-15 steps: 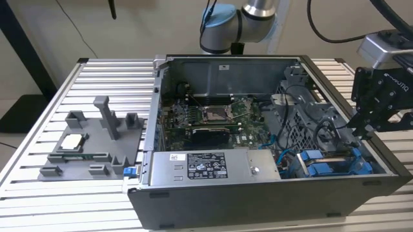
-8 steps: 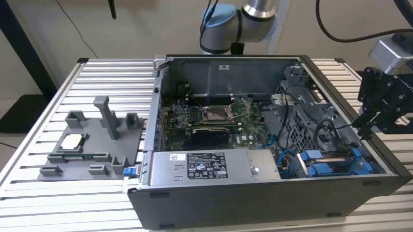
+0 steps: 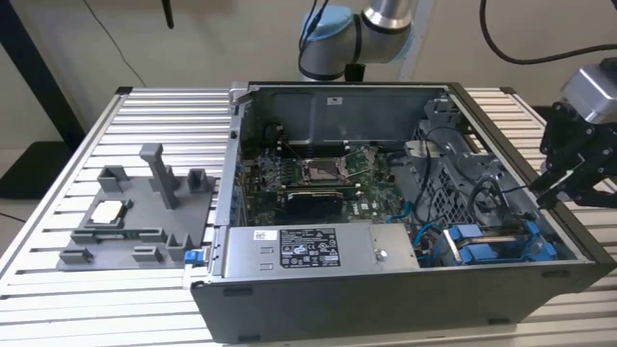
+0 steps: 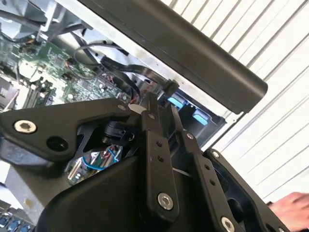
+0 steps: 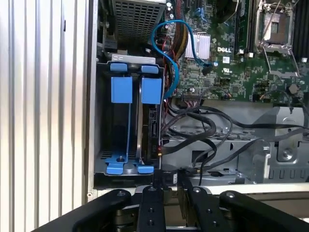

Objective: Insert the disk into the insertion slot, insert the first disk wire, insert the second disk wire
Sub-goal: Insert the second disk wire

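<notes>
Your gripper (image 3: pixel 550 191) hangs over the right wall of the open computer case (image 3: pixel 386 303), at the near right corner, just beside the drive cage. In both wrist views its jaws stand nearly together, with only a narrow gap. The end of a black cable (image 4: pixel 145 71) sits right at the tips (image 4: pixel 161 104) and looks pinched between them. That cable runs back into the case toward the motherboard (image 3: pixel 318 170).

Look at the first wrist view for the disk (image 5: pixel 147 130). It is already seated edge-on in the insertion slot (image 5: pixel 133 58), clipped in its blue carrier. It takes the bay on the motherboard side, a narrow gap from the second blue carrier (image 5: pixel 121 89), which fills the bay nearer the case wall. The gripper (image 5: pixel 169 178) is poised at the cage end opposite both carriers' blue pull tabs.

A light blue data cable (image 5: pixel 166 48) loops from the motherboard down past the disk's carrier. You cannot tell from these views whether its end is plugged in.

To the left of the cage lies the power supply (image 3: pixel 318 249), against the near wall. Just left of the case, a grey fixture tray (image 3: pixel 135 217) rests on the slatted table (image 3: pixel 58 289).
</notes>
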Tool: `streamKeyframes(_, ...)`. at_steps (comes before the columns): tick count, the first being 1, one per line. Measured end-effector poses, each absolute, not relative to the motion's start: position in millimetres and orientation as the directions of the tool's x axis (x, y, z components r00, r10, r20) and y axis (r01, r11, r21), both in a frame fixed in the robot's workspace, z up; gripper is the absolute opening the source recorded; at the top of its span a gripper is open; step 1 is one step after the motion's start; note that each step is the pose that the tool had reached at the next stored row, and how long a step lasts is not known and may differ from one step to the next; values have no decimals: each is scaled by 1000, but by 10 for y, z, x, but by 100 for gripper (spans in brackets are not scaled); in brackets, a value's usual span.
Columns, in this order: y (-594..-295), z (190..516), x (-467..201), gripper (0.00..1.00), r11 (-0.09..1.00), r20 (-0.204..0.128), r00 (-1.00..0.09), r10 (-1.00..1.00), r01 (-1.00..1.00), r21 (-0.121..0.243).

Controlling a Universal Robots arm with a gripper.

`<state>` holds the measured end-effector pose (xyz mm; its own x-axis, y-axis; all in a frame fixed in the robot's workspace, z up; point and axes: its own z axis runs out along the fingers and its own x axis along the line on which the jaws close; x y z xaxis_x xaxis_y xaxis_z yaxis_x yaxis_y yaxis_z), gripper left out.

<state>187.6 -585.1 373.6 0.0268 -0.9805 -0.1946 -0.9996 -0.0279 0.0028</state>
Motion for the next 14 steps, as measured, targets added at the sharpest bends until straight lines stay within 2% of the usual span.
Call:
streamKeyframes(4, -5926, 3702, 1930, 27, -28, -232, 27, -972, -1000, 2)
streamKeyframes(12, -5965, 3625, 1952, 27, -28, -276, 27, -961, -1000, 0)
streamKeyframes(14, -5989, 3618, 1984, 27, -28, -277, 27, -961, -1000, 1)
